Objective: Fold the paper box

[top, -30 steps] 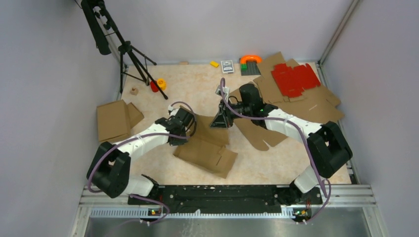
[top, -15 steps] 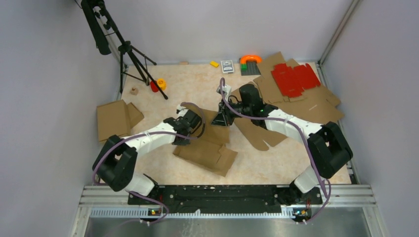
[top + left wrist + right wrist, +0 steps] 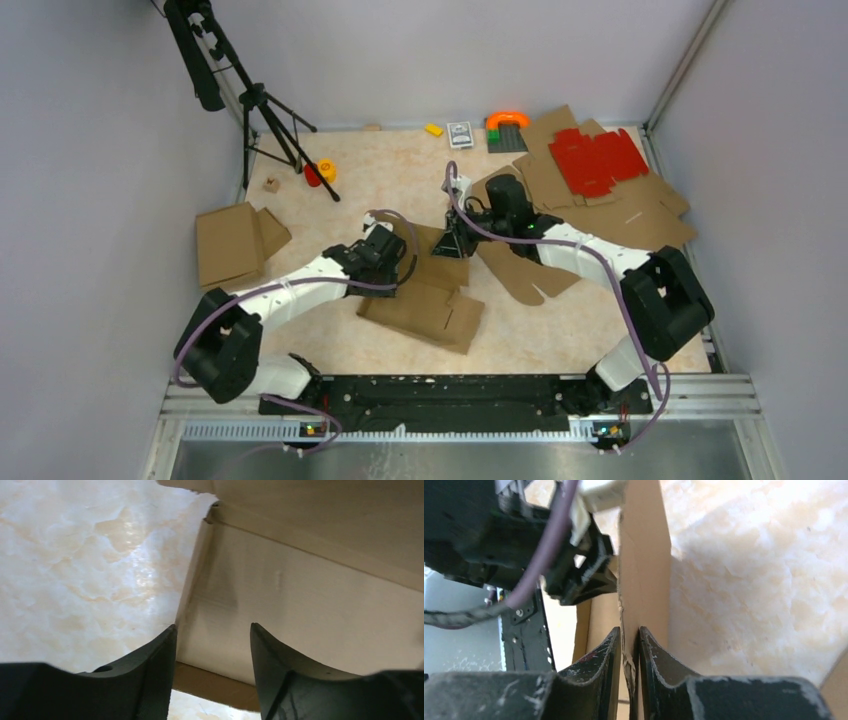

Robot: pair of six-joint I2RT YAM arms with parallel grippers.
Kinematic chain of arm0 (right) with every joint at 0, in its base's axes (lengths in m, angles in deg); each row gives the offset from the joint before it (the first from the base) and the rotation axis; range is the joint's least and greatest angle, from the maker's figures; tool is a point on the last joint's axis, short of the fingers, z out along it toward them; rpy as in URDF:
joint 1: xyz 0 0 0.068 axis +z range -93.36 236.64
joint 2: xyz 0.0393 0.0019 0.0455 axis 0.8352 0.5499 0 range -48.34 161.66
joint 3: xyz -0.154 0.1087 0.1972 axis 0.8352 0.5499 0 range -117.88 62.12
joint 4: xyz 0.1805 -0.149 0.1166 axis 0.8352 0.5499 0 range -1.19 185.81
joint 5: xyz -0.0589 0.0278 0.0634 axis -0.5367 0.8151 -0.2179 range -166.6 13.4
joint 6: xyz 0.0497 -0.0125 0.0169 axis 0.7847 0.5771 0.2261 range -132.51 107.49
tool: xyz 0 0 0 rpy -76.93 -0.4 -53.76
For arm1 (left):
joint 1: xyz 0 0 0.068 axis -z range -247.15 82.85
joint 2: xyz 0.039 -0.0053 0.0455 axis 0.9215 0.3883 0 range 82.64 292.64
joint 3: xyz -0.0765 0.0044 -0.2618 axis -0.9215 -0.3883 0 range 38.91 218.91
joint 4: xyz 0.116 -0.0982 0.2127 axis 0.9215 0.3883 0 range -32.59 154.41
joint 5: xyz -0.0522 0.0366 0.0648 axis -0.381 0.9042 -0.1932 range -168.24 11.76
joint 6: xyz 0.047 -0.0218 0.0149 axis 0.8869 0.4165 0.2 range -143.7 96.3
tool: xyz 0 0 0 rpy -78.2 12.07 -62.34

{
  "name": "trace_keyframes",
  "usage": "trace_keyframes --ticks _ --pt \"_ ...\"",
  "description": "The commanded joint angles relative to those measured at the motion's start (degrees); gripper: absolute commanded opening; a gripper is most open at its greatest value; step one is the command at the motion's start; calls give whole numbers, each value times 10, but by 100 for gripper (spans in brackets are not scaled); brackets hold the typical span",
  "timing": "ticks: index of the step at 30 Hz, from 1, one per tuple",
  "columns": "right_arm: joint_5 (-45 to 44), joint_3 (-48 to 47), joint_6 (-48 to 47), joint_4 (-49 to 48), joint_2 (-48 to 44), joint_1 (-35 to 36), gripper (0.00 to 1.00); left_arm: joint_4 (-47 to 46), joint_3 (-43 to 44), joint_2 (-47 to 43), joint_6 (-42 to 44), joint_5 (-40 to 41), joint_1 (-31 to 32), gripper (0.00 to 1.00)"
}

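The paper box (image 3: 430, 305), a brown creased cardboard piece, lies mid-table with its far flap raised. My right gripper (image 3: 452, 240) is shut on that flap's edge; in the right wrist view the upright flap (image 3: 644, 555) is pinched between the fingers of the right gripper (image 3: 629, 630). My left gripper (image 3: 395, 262) hovers at the box's left side with its jaws open. In the left wrist view a pale panel (image 3: 310, 595) lies beyond the open left gripper (image 3: 214, 626), with nothing clamped between the fingers (image 3: 150, 670).
A red die-cut sheet (image 3: 597, 158) rests on stacked cardboard sheets (image 3: 640, 215) at the back right. Another brown die-cut piece (image 3: 525, 275) lies under the right arm. Folded cardboard (image 3: 232, 242) sits at left, behind it a tripod (image 3: 262, 110). Small toys (image 3: 508, 120) line the back edge.
My left gripper moved right along the box and then opened, letting go of the cardboard. The box's near part shifted slightly right. The right gripper kept its hold on the flap.
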Motion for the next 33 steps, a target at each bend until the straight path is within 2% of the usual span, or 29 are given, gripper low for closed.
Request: trace_keyframes --ticks 1,5,7,13,16,18,23,25,28,33 --pt "4 17 -2 14 12 4 18 -93 -5 -40 8 -130 -28 58" --pt "-4 18 -8 15 13 3 18 -108 -30 -68 34 -220 -88 63" --pt "-5 18 -9 15 13 2 19 -98 -35 -67 40 -232 -107 63" --pt "-17 12 -14 21 16 2 18 -64 -39 -98 49 -208 -110 64" --pt "-21 5 -17 26 19 2 11 -54 -39 -141 51 -186 -112 64" --pt "-25 1 -18 28 19 2 1 -39 -36 -168 49 -154 -124 63" --pt "-58 -27 -36 67 12 -10 0 -11 -32 -210 52 -110 -150 63" --pt "-71 -56 -58 100 10 -21 0 -13 -33 -216 52 -100 -153 64" --pt "-102 -115 -138 175 10 -25 0 -17 -26 -207 58 -89 -153 64" --pt "-86 -146 -224 205 4 -29 0 -56 -30 -186 76 -72 -153 65"
